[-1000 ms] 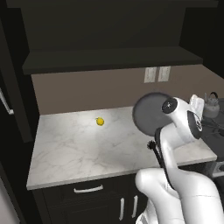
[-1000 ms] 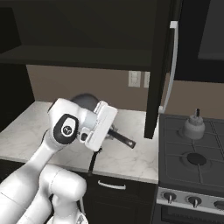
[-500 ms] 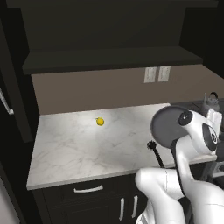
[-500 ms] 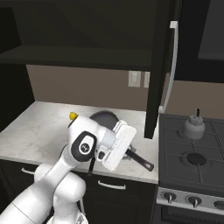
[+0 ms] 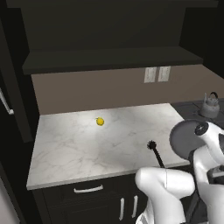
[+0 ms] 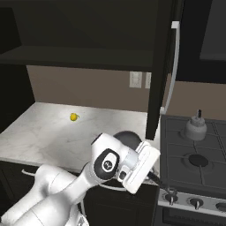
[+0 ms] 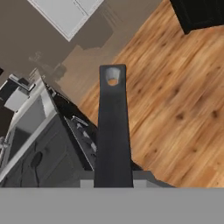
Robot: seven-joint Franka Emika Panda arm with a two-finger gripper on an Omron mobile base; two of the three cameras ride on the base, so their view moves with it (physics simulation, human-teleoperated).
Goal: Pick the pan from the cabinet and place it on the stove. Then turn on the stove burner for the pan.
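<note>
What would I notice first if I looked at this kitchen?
First you'd see the big white robot arm carrying the pan by its long dark handle, between the marble counter and the stove. The gripper is shut on that handle. Next, the little yellow fruit lying on the counter, and the silver kettle at the back of the stove.

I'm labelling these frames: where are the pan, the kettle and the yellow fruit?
pan (image 5: 186,139), left base view, its round dark underside.
kettle (image 6: 196,128), right base view, its silver body.
yellow fruit (image 5: 100,121), left base view, its middle.
</note>
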